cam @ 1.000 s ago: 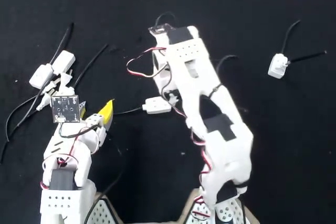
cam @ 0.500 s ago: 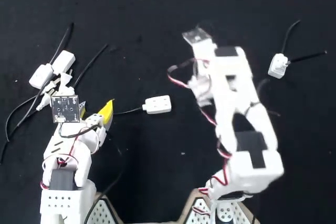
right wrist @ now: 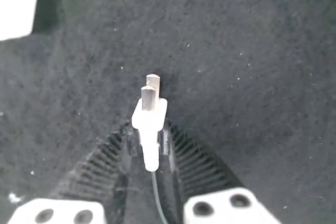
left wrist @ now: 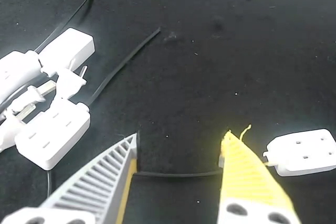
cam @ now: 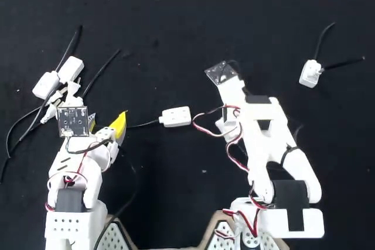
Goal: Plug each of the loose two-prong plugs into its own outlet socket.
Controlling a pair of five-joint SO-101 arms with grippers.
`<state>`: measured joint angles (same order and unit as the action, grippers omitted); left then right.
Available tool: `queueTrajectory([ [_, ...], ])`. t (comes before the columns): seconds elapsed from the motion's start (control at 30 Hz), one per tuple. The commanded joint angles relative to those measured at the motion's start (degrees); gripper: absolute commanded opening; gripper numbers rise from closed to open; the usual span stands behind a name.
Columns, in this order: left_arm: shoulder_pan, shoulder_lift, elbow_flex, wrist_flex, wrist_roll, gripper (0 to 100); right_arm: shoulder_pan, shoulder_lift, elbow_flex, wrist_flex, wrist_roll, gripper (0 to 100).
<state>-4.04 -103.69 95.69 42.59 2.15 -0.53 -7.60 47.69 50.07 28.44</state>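
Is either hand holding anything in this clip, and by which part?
The right hand grips a small white two-prong plug by its body, prongs pointing outward. The left hand is open, holding nothing.

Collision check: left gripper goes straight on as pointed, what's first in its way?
Mostly bare table ahead of the left gripper. Nearest that line: the loose black cord lying diagonally on the side of its grey finger. Height unclear, so it may pass over.

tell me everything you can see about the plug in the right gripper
The plug is small, white and plastic-looking, with two flat grey metal prongs pointing away from the right gripper. Ribbed dark fingers pinch its body from both sides, and a thin cord trails back between them. Behind it lies black cloth.
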Motion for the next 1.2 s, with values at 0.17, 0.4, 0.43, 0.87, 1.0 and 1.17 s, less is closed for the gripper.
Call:
queueTrajectory([
  [0.17, 0.04, -0.7, 0.66, -0.44, -0.62, 25, 0.7, -0.13, 2.15, -0.79, 0.97, 7.3],
  [0.4, 0.13, -0.7, 0.66, -0.44, -0.62, 25, 0.53, -0.13, 2.07, -2.64, 0.44, 6.5],
  [0.43, 0.13, -0.7, 0.66, -0.44, -0.62, 25, 0.44, -0.13, 2.07, -3.43, 0.44, 6.5],
  [0.87, 0.13, -0.7, 0.66, -0.62, -0.62, 25, -0.7, -13.41, -1.1, 6.59, -1.41, 1.1],
  [1.0, 0.22, -0.7, 0.57, -0.79, -0.62, 25, -9.41, -24.66, 1.45, 10.29, -7.3, 1.1],
  [1.17, 0.22, -0.7, 0.57, -0.79, -0.62, 25, -27.52, -28.79, 5.14, 5.27, -17.14, 1.1],
])
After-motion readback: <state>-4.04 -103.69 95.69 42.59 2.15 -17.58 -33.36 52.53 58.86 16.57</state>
